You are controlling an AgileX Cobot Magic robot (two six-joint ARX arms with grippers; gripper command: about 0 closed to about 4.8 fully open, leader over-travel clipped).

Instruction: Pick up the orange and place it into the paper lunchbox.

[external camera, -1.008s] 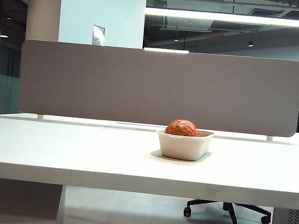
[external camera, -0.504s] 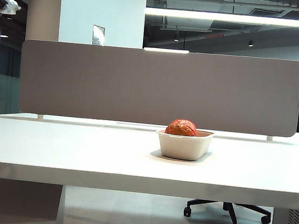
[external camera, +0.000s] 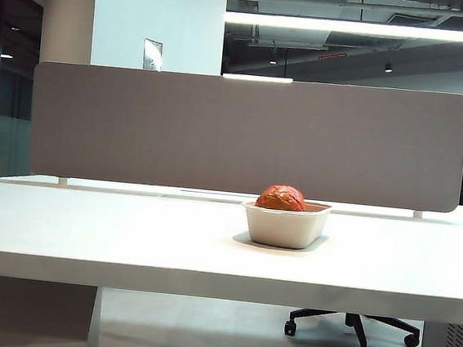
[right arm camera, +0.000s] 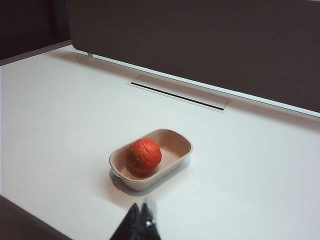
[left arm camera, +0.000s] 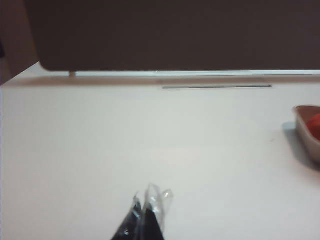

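Only wrist views show left gripper (left arm camera: 145, 212), right gripper (right arm camera: 141, 216); fingertips together.

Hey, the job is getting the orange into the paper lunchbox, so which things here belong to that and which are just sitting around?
Part of the job:
- orange, already inside the tray
- paper lunchbox, on the table
- left gripper, shut, holding nothing
- right gripper, fingertips together, holding nothing, short of the tray

Just around:
- white table
- grey divider panel
- office chair base

A white table (external camera: 86, 233) backed by a grey divider panel (external camera: 243, 134).
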